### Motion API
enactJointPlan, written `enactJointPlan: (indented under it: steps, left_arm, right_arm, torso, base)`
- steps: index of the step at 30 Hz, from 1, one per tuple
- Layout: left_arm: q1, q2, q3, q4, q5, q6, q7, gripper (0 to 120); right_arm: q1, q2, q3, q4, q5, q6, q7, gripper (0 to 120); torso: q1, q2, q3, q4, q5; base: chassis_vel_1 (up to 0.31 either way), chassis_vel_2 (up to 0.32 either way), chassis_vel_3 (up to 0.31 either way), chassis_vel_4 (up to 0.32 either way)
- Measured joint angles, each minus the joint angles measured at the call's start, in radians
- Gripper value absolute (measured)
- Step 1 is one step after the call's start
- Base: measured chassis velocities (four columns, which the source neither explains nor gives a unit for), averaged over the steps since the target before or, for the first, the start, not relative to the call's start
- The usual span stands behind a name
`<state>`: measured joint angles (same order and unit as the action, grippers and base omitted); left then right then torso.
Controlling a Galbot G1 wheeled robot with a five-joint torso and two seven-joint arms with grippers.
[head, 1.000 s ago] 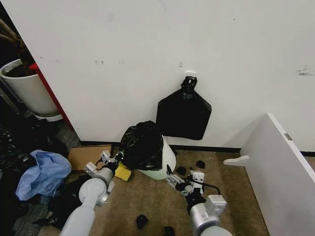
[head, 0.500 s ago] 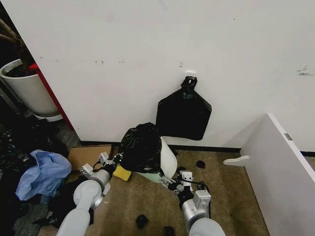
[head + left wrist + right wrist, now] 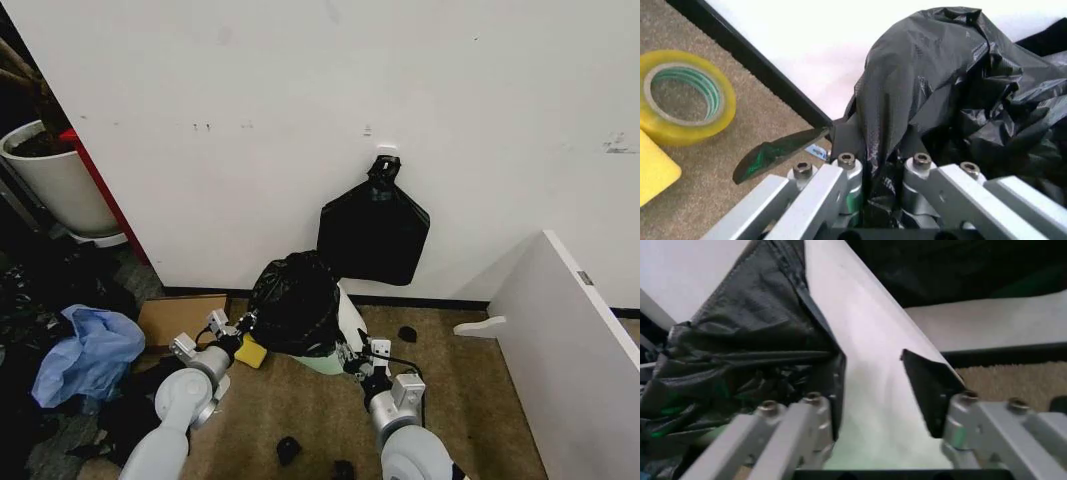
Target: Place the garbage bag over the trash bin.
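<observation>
The garbage bag is bunched over the top and left side of the trash bin, which stands on the carpet by the wall; the bin's right side is bare, so spreading remains. The left hand is closed on a fold of bag. The right hand is open, in front of the bin's wall.
</observation>
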<state>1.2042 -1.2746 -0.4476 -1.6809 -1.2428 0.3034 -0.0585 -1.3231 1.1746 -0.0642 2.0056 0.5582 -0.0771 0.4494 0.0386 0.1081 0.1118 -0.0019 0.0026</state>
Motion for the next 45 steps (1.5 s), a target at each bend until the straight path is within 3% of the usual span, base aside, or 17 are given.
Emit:
enactJointPlan:
  steps: [2, 7, 10, 27, 33, 35, 40, 43, 45]
  left_arm:
    - [0.000, 0.000, 0.000, 0.000, 0.000, 0.000, 0.000, 5]
    - [0.001, -0.004, 0.000, -0.012, 0.004, -0.001, 0.002, 5]
    - [0.001, -0.007, 0.000, -0.016, 0.007, -0.001, 0.002, 5]
    - [0.018, -0.005, -0.008, -0.068, 0.008, -0.010, 0.002, 5]
    - [0.022, -0.007, 0.002, -0.080, 0.005, -0.035, 0.004, 5]
    - [0.019, -0.010, 0.008, -0.088, -0.016, -0.078, 0.012, 5]
    - [0.013, -0.011, 0.015, -0.097, -0.024, -0.103, 0.014, 5]
    - [0.015, -0.008, 0.030, -0.100, -0.004, -0.129, 0.008, 5]
    - [0.017, -0.006, 0.039, -0.101, 0.012, -0.135, 0.004, 5]
  right_arm:
    - [0.001, -0.001, 0.000, -0.002, -0.001, 0.003, -0.004, 30]
    - [0.014, -0.003, -0.001, -0.028, -0.008, 0.023, -0.032, 6]
    - [0.019, -0.004, -0.002, -0.036, -0.012, 0.026, -0.037, 0]
    - [-0.001, -0.023, -0.003, -0.047, -0.082, -0.045, 0.017, 0]
    - [-0.044, -0.038, -0.021, 0.004, -0.094, -0.027, -0.009, 0]
    - [-0.087, -0.064, -0.023, 0.085, -0.025, -0.076, -0.005, 17]
    - [-0.126, -0.085, -0.019, 0.172, 0.038, -0.165, 0.073, 32]
    - [-0.163, -0.098, 0.006, 0.210, -0.011, -0.135, 0.101, 47]
    - [-0.174, -0.100, 0.018, 0.217, -0.039, -0.097, 0.099, 47]
  torso:
    - [0.000, 0.000, 0.000, 0.0000, 0.0000]
    - [0.000, 0.000, 0.000, 0.0000, 0.0000]
    - [0.000, 0.000, 0.000, -0.0001, 0.0000]
    - [0.000, 0.000, 0.000, -0.0001, 0.0000]
    - [0.000, 0.000, 0.000, 0.0000, 0.0000]
    - [0.000, 0.000, 0.000, 0.0000, 0.0000]
    - [0.000, 0.000, 0.000, -0.0001, 0.0001]
    - [0.000, 0.000, 0.000, -0.0001, 0.0001]
    - [0.000, 0.000, 0.000, -0.0001, 0.0001]
  base:
    - [0.000, 0.000, 0.000, 0.000]
    - [0.000, 0.000, 0.000, 0.000]
    - [0.000, 0.000, 0.000, 0.000]
    - [0.000, 0.000, 0.000, 0.000]
    - [0.000, 0.000, 0.000, 0.000]
    - [0.000, 0.000, 0.000, 0.000]
    - [0.000, 0.000, 0.000, 0.000]
    - [0.000, 0.000, 0.000, 0.000]
    - [0.000, 0.000, 0.000, 0.000]
